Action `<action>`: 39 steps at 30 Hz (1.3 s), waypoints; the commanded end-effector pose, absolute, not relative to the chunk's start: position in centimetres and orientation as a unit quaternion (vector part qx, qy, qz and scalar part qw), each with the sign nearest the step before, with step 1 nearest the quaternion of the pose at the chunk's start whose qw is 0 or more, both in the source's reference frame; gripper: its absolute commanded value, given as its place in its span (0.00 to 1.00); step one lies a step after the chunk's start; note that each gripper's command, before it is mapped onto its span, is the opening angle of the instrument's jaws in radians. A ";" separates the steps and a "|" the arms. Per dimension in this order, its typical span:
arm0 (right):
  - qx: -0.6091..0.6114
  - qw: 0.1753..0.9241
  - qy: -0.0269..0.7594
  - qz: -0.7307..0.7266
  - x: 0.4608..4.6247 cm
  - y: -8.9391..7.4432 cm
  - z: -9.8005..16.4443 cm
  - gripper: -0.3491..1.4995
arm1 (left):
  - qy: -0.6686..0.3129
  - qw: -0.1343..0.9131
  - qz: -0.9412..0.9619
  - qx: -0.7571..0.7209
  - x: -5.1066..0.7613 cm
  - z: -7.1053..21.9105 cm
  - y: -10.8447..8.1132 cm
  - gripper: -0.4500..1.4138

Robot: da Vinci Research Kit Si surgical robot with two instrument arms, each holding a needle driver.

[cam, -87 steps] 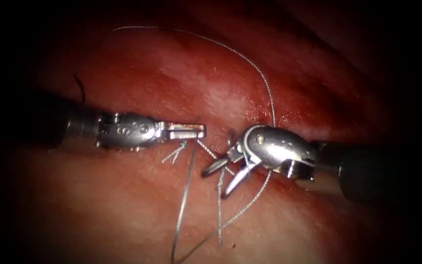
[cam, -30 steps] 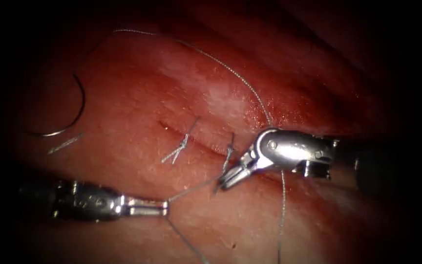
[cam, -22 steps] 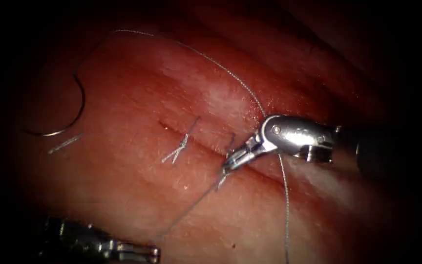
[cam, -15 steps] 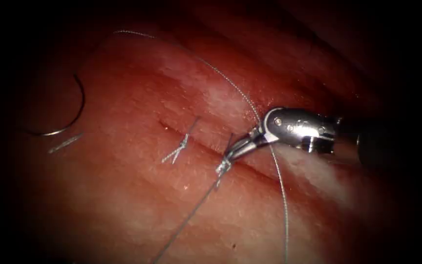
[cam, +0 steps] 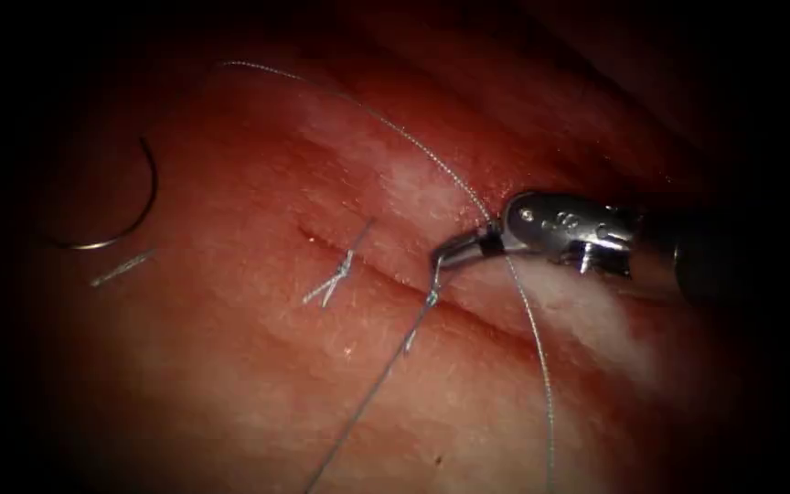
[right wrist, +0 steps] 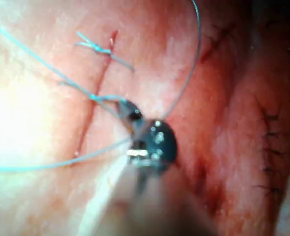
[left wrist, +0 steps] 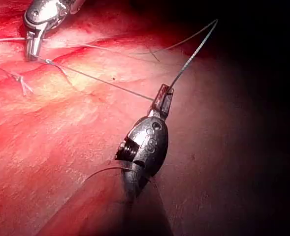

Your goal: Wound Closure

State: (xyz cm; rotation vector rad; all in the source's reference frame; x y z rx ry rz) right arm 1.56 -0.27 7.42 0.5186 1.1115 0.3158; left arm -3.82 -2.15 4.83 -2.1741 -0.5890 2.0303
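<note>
My right tool comes in just right of the cut, jaws shut on a short thread end above the second knot. From that knot a taut strand runs down and left to my left tool, which is shut on the thread. The right tool is at the knot in the left wrist view, and its tip shows in the right wrist view. The curved needle lies free on the tissue far left of the cut, held by neither tool.
An earlier tied stitch crosses the cut left of the knot. A long thread loop arcs over the tissue, passes the right tool and runs down. A cut piece of thread lies below the needle.
The left tool took the thread down and left, out of the endoscope view. The right tool shut on the short end and pulled up and right. The knot drew down onto the cut.
</note>
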 end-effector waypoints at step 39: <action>0.200 0.695 0.541 0.430 1.41 0.1 7.1 0.87 | -0.120 0.005 0.707 -0.697 -3.95 4.5 -1.4 0.00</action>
